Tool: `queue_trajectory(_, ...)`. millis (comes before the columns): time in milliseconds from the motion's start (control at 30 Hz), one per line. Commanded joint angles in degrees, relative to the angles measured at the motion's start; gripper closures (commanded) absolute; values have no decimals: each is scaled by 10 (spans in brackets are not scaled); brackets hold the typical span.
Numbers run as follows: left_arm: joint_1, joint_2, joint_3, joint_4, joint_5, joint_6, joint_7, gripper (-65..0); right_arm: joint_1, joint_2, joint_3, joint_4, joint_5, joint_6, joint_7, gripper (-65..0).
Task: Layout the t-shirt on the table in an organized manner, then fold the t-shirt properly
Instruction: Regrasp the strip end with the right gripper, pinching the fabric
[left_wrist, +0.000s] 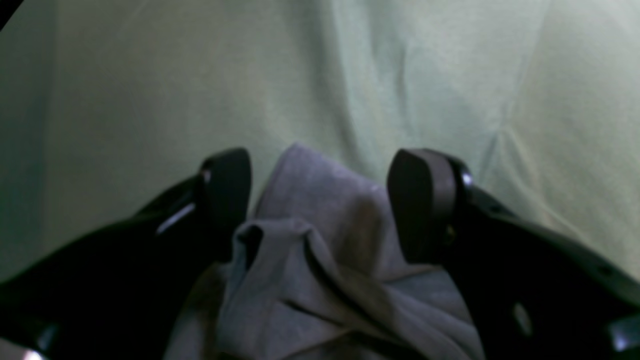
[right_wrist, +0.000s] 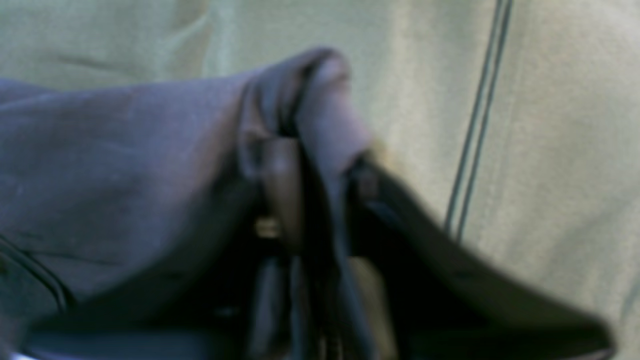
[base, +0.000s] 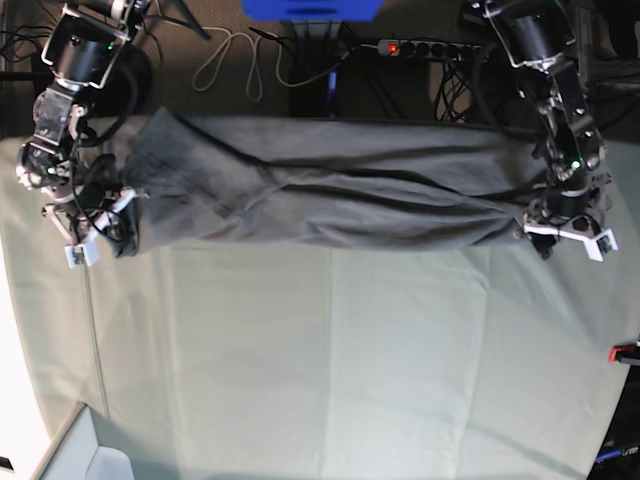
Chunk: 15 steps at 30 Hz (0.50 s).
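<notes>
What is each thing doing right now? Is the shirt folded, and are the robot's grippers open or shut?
t-shirt: not folded, bunched and stretched into a long strip between the two grippers.
left gripper: open, its fingers either side of a bunch of shirt fabric.
right gripper: shut on a fold of the t-shirt.
table: covered by a pale green cloth with faint creases.
power strip: its red switch light is on.

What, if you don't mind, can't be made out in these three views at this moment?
- Right gripper: right wrist view is blurred; bunched t-shirt covers its fingertips.
- Left gripper: fingers apart around the cloth; contact unclear, lower edge cuts off the fabric.
- Collar, label: not findable in the base view's folds.
- Table: its near edge is cut off.
</notes>
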Motion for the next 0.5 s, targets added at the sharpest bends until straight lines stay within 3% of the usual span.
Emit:
queue_trajectory(0, -10, -5, 0, 9, -1, 2, -12, -434, 9, 9, 1, 9, 5, 4, 10, 0)
queue_trajectory(467, -5, -8, 0, 10, -1, 3, -12, -434, 38, 34, 5, 2, 5, 4, 9, 0)
